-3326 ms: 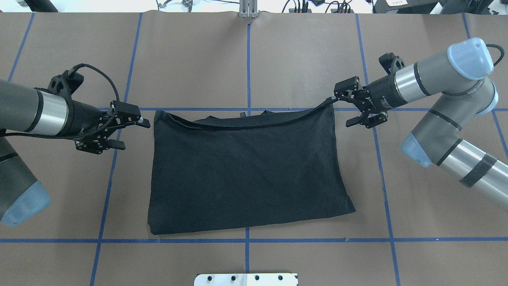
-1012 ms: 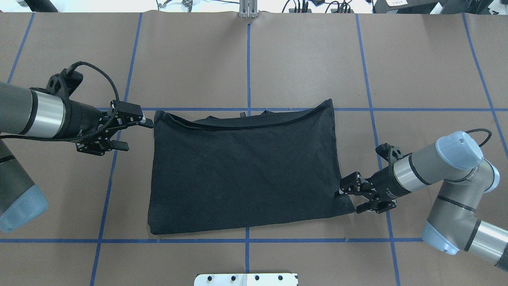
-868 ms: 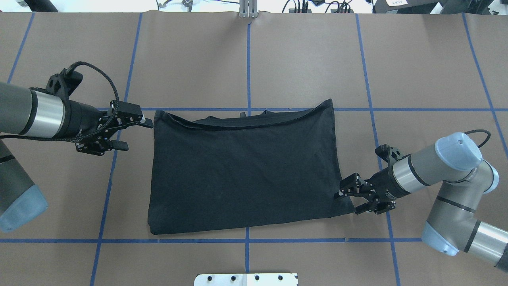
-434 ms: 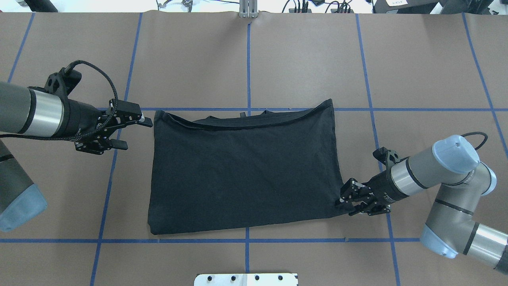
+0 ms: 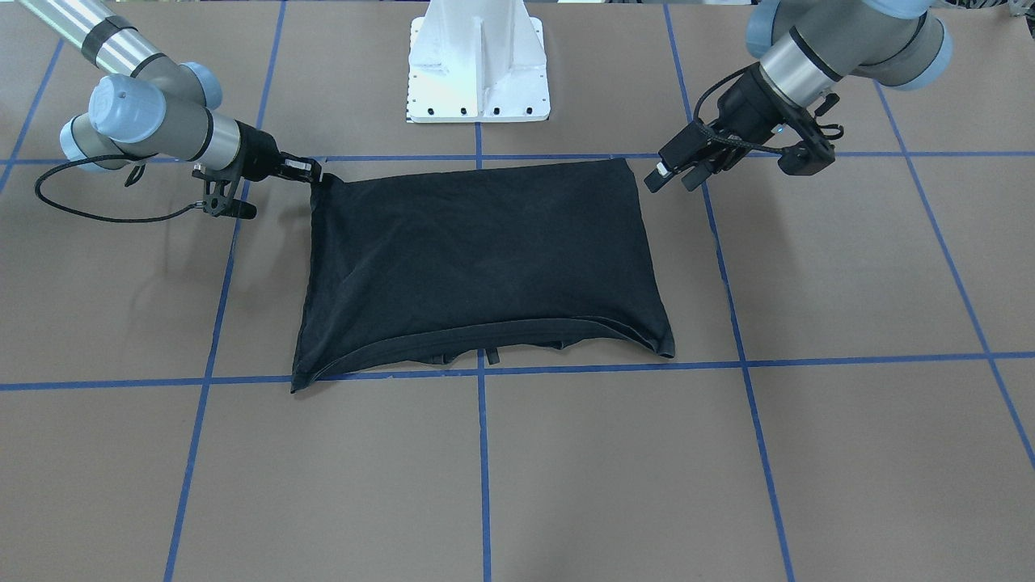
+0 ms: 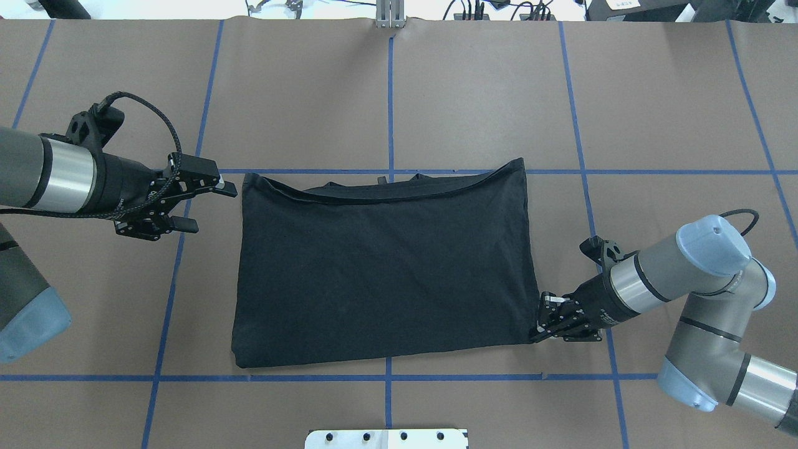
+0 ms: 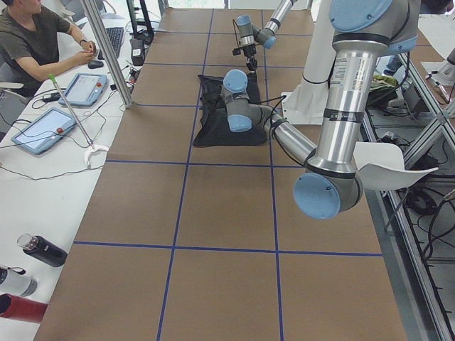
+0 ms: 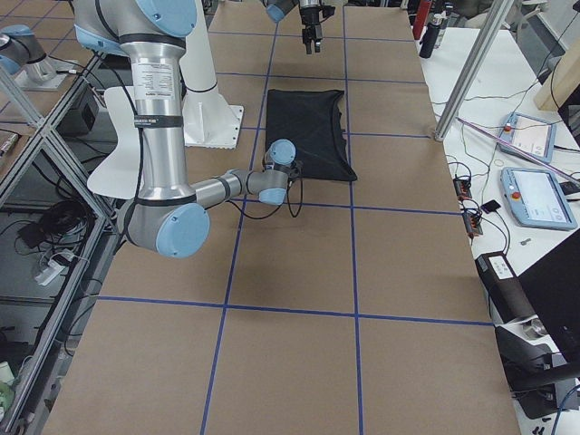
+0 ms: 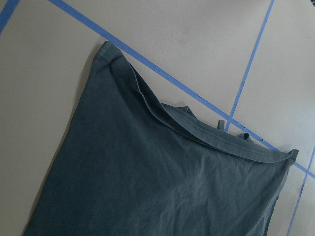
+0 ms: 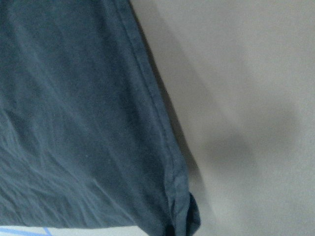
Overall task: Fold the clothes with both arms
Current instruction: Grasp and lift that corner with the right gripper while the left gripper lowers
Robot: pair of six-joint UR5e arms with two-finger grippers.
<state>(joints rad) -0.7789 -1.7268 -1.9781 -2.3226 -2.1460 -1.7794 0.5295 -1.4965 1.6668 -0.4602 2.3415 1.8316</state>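
Note:
The clothes are one black T-shirt, folded into a rectangle and flat on the brown table, plain side up, with its collar edge along the far side. My right gripper is low at the shirt's near right corner and shut on that corner. In the front-facing view the same gripper pinches the corner, and the right wrist view shows the bunched corner at the bottom. My left gripper hovers open just left of the far left corner, touching nothing. The left wrist view looks down on the shirt.
Blue tape lines grid the brown table. The white pedestal base stands at the robot's edge of the table. A person sits at a side bench with tablets beyond the table's far edge.
My right arm left the shirt's far right corner, swung to the near right corner, and shut on it. The left gripper stayed open and drifted slightly left.

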